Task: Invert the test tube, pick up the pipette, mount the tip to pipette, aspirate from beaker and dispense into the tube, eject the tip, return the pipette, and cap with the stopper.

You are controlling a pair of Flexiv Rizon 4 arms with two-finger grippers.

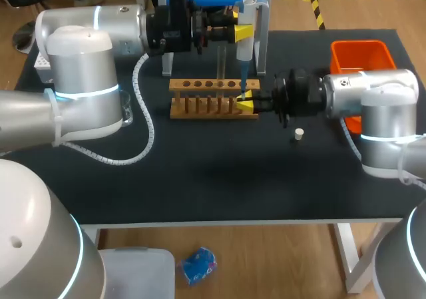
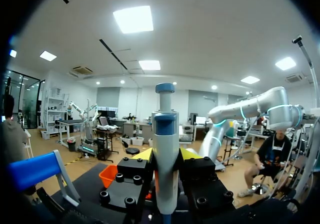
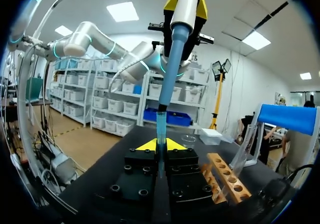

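Two-handed here! Reaches in level from the left, left gripper [image 1: 243,32] clamped around the pipette [image 1: 247,19] above the wooden rack [image 1: 200,109], long axis upright, plunger up, nose down. Comes in level from the right, right gripper [image 1: 246,102] pinched on the blue tip [image 3: 160,129] at the rack's right end. Shows from the right wrist that tip meeting the pipette's nose. Has the test tube [image 1: 219,62] standing in the rack, white stopper [image 1: 299,134] lying nearby.
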